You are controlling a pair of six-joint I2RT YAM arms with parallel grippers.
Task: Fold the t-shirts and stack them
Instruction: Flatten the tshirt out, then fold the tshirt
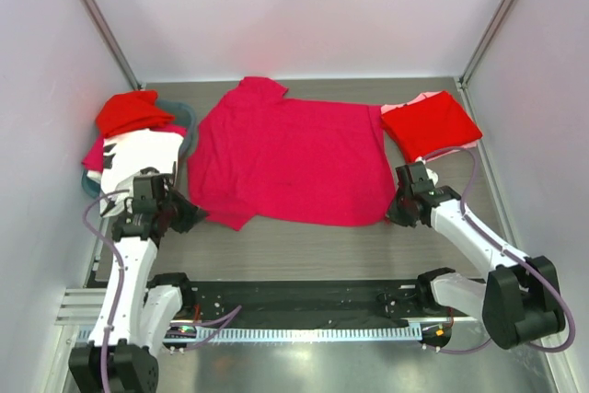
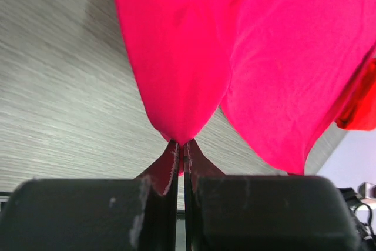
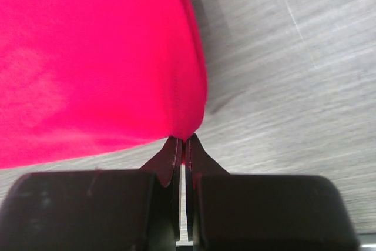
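- Crimson t-shirt (image 1: pixel 290 158): spread at table (image 1: pixel 304 250) centre;
- Left gripper (image 1: pixel 196 218): fingers closed, pinching its near-left corner;
- Right gripper (image 1: pixel 393 217): fingers closed, pinching its near-right corner;
- 1 folded red t-shirt (image 1: pixel 431 123): far right.

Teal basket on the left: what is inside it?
A crumpled red shirt and a white printed shirt pile over the basket; a crimson garment partly shows beneath them.

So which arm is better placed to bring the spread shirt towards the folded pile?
Probably right: the right gripper pinches the crimson shirt corner close to the folded red shirt; the left gripper holds the opposite corner.
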